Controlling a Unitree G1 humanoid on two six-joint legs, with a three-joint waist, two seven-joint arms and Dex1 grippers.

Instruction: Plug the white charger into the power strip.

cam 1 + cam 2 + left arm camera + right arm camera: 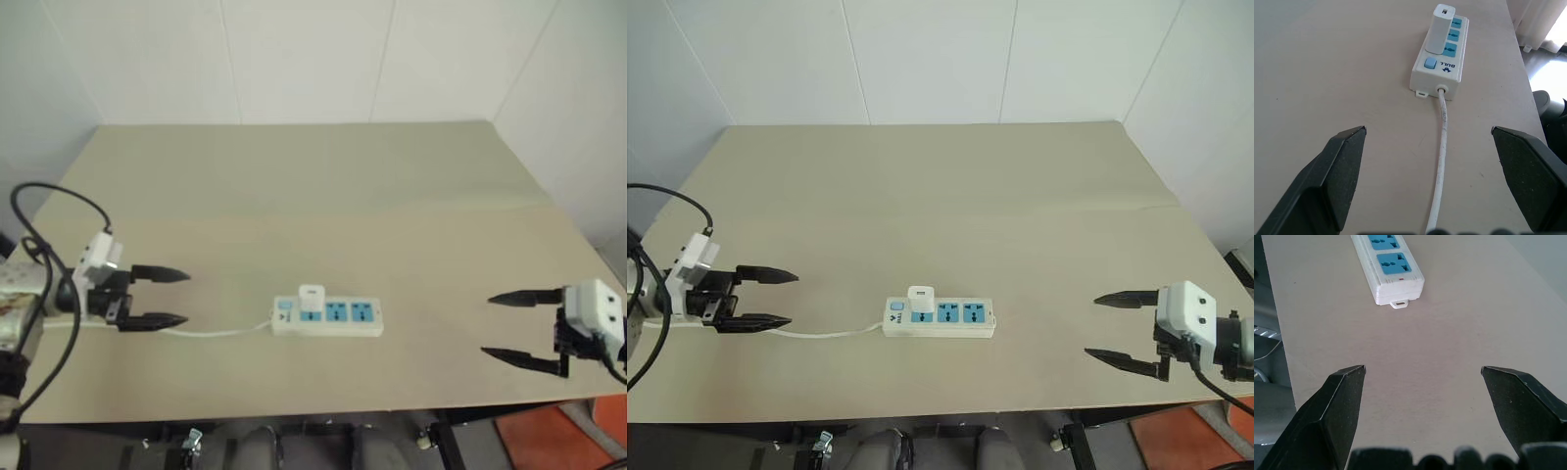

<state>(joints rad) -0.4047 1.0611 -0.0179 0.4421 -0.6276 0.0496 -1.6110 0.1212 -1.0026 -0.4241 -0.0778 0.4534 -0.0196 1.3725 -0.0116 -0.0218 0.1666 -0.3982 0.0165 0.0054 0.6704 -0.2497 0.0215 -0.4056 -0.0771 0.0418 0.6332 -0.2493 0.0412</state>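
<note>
Left gripper (pixel 172 298) and right gripper (pixel 509 327) flank the power strip (pixel 338 320) on the tabletop (pixel 323 186), fingers spread wide, holding nothing; the white charger (pixel 312 301) stands upright in its switch-end socket, apparently seated — keep clear of the cord (pixel 220 331)

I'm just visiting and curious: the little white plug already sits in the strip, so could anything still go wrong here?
The cord runs right beside the open left gripper; a careless move might snag it and drag the power strip. The charger stands tall in the socket nearest the switch, so a bump could loosen it. The open right gripper hangs well clear.
</note>
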